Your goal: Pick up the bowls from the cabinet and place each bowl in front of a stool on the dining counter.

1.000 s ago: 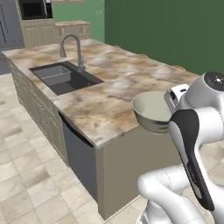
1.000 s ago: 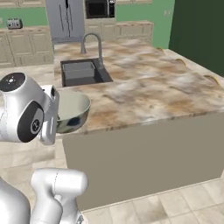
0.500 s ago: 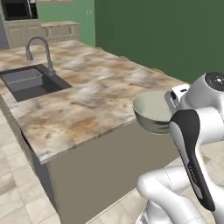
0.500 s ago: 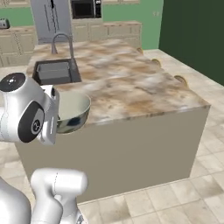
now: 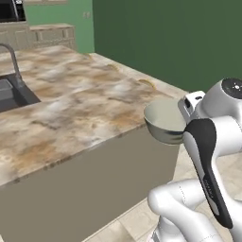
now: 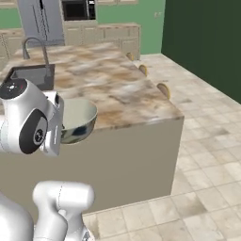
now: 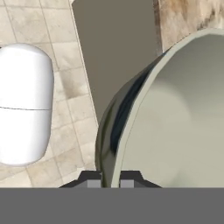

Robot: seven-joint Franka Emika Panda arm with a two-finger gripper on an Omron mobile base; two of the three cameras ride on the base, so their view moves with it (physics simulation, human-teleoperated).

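Note:
My gripper point(image 7: 110, 179) is shut on the rim of a bowl point(image 7: 175, 122), cream inside and grey-green outside, which I hold tilted. The bowl point(image 5: 165, 120) hangs in the air just off the near corner of the dining counter point(image 5: 71, 104), at about the height of its top. In the right base view the bowl point(image 6: 77, 117) sits in front of the counter's point(image 6: 108, 84) near edge. A stool's point(image 6: 164, 89) rounded seat peeks out along the counter's right side. The cabinet is out of view.
A dark sink point(image 6: 33, 75) with a curved tap point(image 6: 35, 47) is set into the counter's far left. A dark green wall point(image 5: 165, 38) stands beyond it. Tiled floor point(image 6: 202, 141) lies open to the right. A fridge point(image 6: 42, 21) stands at the back.
The whole scene has shifted left as the base drove along the counter toward its corner. The bowl stays gripped in the same place relative to the arm.

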